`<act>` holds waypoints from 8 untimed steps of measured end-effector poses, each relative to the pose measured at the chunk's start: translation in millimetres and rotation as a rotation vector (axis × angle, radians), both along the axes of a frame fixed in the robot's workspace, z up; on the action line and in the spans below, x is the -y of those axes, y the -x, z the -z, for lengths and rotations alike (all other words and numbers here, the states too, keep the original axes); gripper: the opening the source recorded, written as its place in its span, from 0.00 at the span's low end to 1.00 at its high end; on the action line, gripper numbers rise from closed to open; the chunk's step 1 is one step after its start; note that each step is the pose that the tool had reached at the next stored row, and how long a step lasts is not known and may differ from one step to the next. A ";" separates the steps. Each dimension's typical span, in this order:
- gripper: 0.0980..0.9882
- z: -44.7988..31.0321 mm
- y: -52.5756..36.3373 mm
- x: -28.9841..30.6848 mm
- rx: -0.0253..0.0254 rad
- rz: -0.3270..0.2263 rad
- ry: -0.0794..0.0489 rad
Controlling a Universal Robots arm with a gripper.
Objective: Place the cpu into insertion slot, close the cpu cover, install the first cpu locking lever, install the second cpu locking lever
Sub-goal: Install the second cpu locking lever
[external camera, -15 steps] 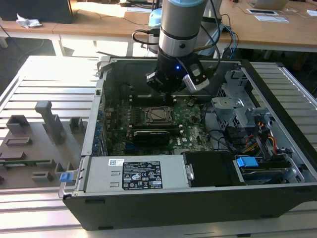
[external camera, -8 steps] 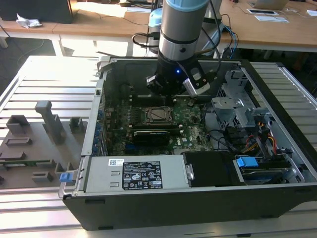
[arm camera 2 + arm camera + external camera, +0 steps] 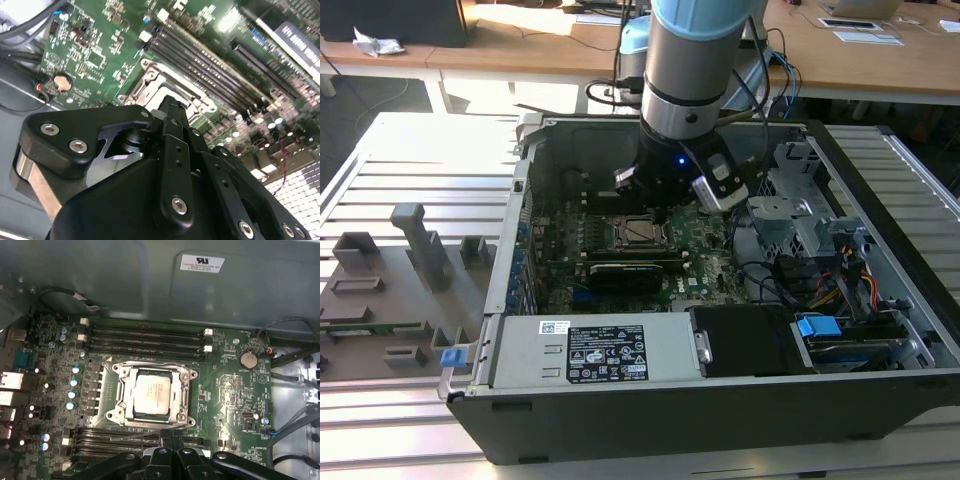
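Observation:
The cpu [image 3: 152, 392], a square chip with a pale silver top, lies flat in the insertion slot [image 3: 116, 412] on the green board. The cpu cover [image 3: 182, 376], a metal frame with a cut-out centre, lies down around the chip. My gripper [image 3: 172, 436] hovers just off one edge of the slot, its two black fingers [image 3: 172, 107] pressed together with nothing between them. In the exterior view the gripper [image 3: 662, 212] hangs inside the open computer case right above the insertion slot [image 3: 642, 233]. I cannot tell how the locking levers stand.
Black memory slots [image 3: 145, 337] run along both sides of the socket. A coin battery [image 3: 246, 359] and loose cables [image 3: 300, 390] lie nearby. A power supply [image 3: 590, 350] and drive cage [image 3: 800, 215] crowd the case. A grey fixture tray [image 3: 390, 290] sits at the exterior view's left.

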State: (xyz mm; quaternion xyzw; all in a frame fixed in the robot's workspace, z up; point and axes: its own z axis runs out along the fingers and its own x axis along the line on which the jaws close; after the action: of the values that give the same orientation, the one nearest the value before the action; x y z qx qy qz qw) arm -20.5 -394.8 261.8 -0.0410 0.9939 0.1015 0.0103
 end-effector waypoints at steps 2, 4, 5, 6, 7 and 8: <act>0.01 3.6 0.1 1.7 0.0001 0.000 0.000; 0.01 7.9 0.5 2.3 0.0001 0.000 0.000; 0.01 10.5 0.7 2.6 0.0001 0.000 0.000; 0.01 12.2 1.0 2.9 0.0000 0.000 0.000; 0.01 14.9 1.9 3.2 0.0000 0.000 0.000; 0.01 17.1 2.9 3.3 0.0001 0.000 0.000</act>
State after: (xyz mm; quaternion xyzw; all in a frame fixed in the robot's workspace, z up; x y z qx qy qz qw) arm -23.3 -398.2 244.8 -0.0409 0.9939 0.1015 0.0104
